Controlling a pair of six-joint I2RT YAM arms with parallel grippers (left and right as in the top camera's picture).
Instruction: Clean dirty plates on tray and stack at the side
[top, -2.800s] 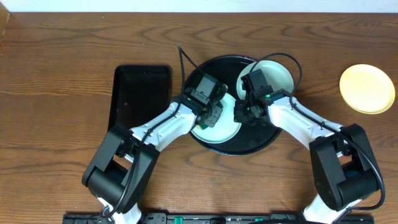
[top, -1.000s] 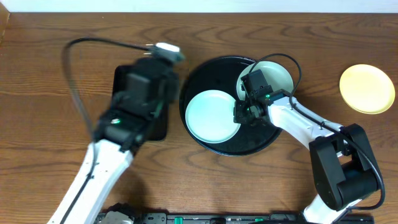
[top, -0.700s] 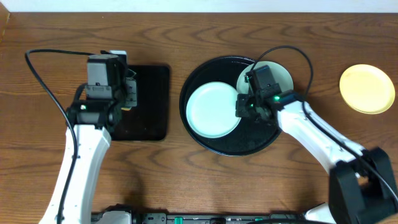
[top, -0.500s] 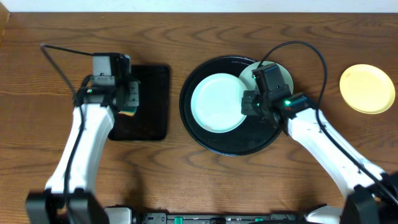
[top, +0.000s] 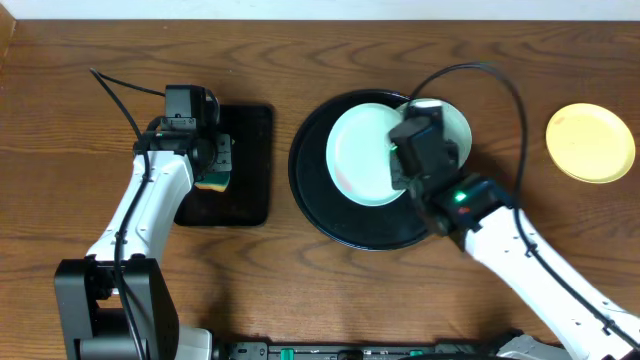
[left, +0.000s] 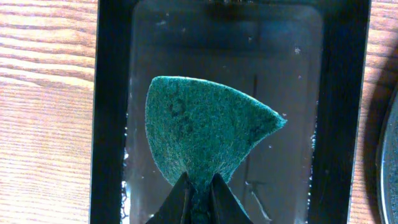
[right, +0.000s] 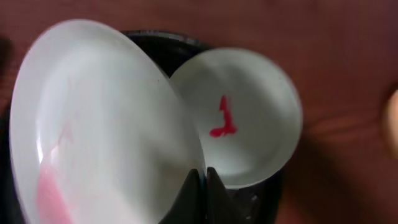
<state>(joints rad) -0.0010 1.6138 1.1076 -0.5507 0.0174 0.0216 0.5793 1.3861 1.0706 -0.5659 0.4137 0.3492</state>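
Rising since earlier: plate (top: 360, 150) pinched in right fingers (right: 186, 199), above tray (top: 340, 225).

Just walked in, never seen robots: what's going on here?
Two robot arms are cleaning plates. The right gripper pinches the rim of a mint plate, tilted over the round black tray; a second mint plate with a red smear lies beside it. The left gripper holds a green sponge over the rectangular tray. A yellow plate sits off to the side.

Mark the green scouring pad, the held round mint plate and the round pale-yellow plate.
green scouring pad (left: 205, 130): left wrist view, middle.
held round mint plate (right: 106, 124): right wrist view, centre.
round pale-yellow plate (top: 590, 142): overhead view, centre.
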